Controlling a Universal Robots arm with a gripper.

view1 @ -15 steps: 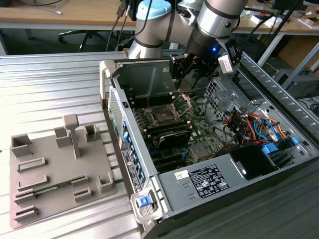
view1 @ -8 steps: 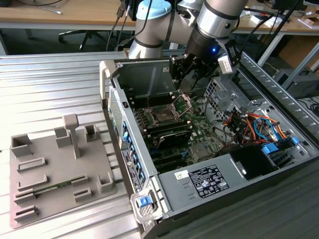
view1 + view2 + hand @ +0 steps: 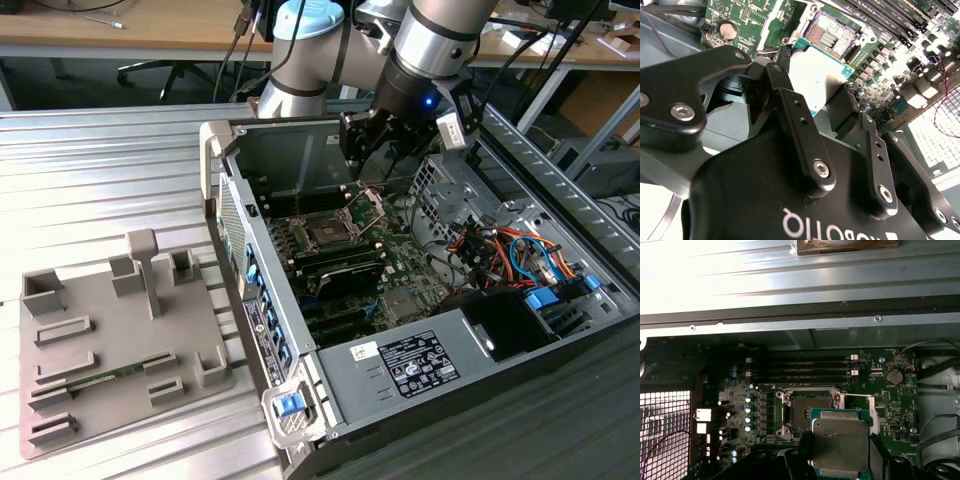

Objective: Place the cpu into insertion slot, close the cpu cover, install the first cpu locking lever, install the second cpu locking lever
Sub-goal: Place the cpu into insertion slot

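Note:
My gripper [image 3: 368,165] hangs inside the open computer case, just above the motherboard. It is shut on the cpu [image 3: 841,441], a flat square chip with a grey metal top and a green rim, gripped by two opposite edges. In the second wrist view the cpu [image 3: 815,74] sits between the black fingers [image 3: 790,107], a little off to one side of the insertion slot [image 3: 832,32]. The slot [image 3: 804,415] lies bare with its contacts showing. The cpu cover [image 3: 368,208] stands tilted up at the slot's edge in the exterior view.
The case wall [image 3: 262,290] rises at the exterior view's left of the board. Memory slots [image 3: 800,371] run beside the socket. A power supply [image 3: 405,365] and bundled cables [image 3: 500,250] fill the near and right side. A grey fixture tray [image 3: 110,340] lies outside the case.

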